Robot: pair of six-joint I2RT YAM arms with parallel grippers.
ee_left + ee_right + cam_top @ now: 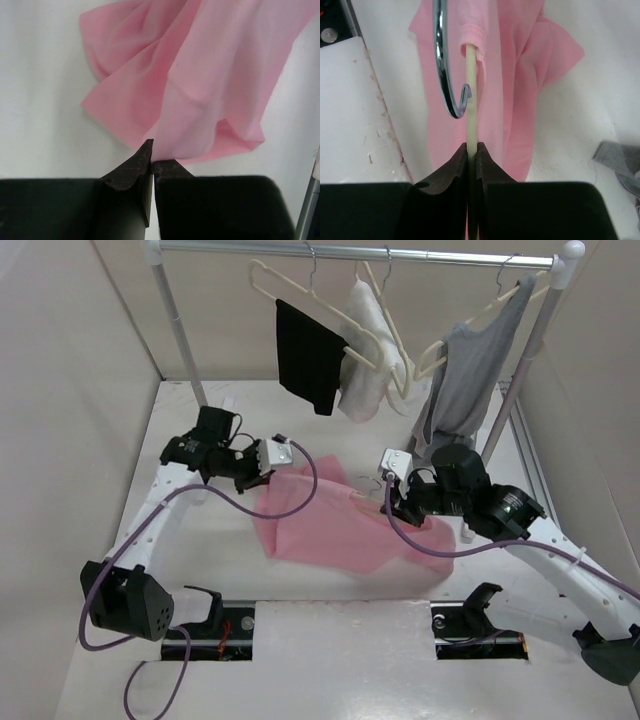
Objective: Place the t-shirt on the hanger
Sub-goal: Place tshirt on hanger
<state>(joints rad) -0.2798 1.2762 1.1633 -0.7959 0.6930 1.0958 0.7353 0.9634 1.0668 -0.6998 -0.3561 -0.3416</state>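
Observation:
The pink t-shirt hangs stretched between my two grippers above the table. My left gripper is shut on its upper left edge; in the left wrist view the fabric runs out from between my shut fingers. My right gripper is shut on the cream hanger, whose thin bar enters the shirt's neck opening. The hanger's metal hook curves out beside the bar. Most of the hanger is hidden inside the shirt.
A rail at the back carries hangers with a black garment, a white garment and a grey top. The rack's posts stand at either side. Grey fabric lies at the right in the right wrist view.

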